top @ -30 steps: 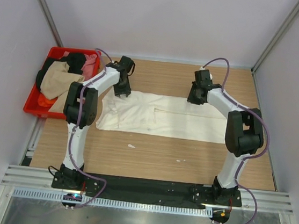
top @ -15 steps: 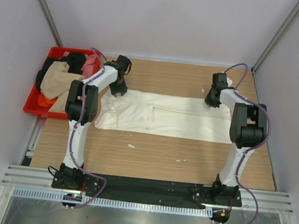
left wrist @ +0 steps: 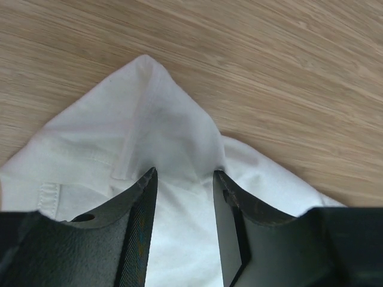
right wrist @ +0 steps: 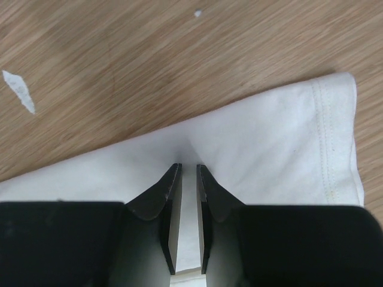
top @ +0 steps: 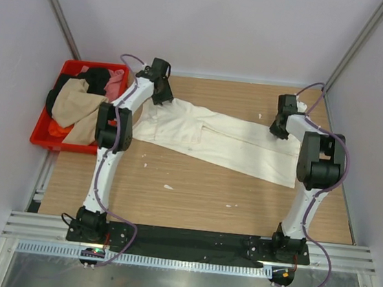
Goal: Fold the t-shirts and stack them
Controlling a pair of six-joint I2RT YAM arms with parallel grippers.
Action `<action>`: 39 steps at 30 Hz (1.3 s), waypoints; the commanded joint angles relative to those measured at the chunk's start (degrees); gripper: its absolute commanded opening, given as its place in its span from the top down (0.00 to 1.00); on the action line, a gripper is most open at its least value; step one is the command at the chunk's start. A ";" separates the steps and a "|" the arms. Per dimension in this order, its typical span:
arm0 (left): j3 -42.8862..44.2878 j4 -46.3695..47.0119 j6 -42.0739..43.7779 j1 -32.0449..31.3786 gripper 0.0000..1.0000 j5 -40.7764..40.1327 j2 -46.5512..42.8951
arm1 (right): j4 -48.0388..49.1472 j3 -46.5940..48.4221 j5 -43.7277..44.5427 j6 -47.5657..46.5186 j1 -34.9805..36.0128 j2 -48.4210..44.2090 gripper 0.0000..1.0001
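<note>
A pair of cream trousers lies as a long folded band slanting across the wooden table. My left gripper (top: 161,93) is at the band's far left corner. In the left wrist view the jaws (left wrist: 184,173) stand partly apart with a raised fold of the cream cloth (left wrist: 149,119) bunched between them. My right gripper (top: 281,126) is at the far right end. Its jaws (right wrist: 188,166) are nearly together, resting on the flat cloth, in from its edge. More clothes fill the crate: tan (top: 71,105), black (top: 98,77), pink (top: 118,80), orange (top: 56,129).
The red plastic crate (top: 40,136) sits at the table's left edge, just beside the left arm. Small white flecks (top: 168,186) lie on the wood in front of the trousers. Grey walls close in the table at the back and on both sides.
The left gripper carried its corner of the cream trousers toward the back. The right gripper moved right and slightly back with its end. The band went from straight to slanted.
</note>
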 commanded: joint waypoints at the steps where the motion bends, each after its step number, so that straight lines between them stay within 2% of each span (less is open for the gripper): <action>1: 2.28 2.10 1.54 0.20 0.56 9.42 -1.23 | -2.09 1.10 3.04 -0.42 -1.96 -3.31 0.78; 8: -8.60 -1.40 6.55 0.55 0.52 6.81 -17.12 | -7.53 4.09 -3.10 -1.04 -2.05 -7.18 0.76; 13: -18.54 -3.96 5.94 0.55 0.54 3.91 -25.93 | -7.20 -1.43 -5.91 0.37 -1.87 -11.65 0.76; 16: -30.29 -1.61 4.71 0.55 0.64 1.61 -30.77 | -5.61 -6.79 -7.24 0.63 -1.87 -14.99 0.77; 19: -36.99 0.07 3.40 0.55 0.73 -0.14 -32.71 | -5.52 -10.31 -7.68 0.37 -1.87 -16.93 0.78; 22: -39.91 -0.01 1.21 0.55 0.83 -2.08 -31.75 | -5.35 -13.91 -6.37 0.11 -2.05 -18.86 0.78; 27: -40.09 0.87 -0.39 0.55 0.86 -3.48 -28.16 | -3.42 -21.21 -3.90 0.19 -4.42 -19.65 0.79; 32: -35.27 -1.15 -0.13 0.55 0.85 -9.46 -22.62 | -2.97 -26.13 -0.66 1.77 -5.13 -22.99 0.79; 39: -25.69 -3.52 0.23 0.64 0.85 -10.26 -12.16 | -6.04 -24.57 -2.93 3.80 -5.21 -30.81 0.75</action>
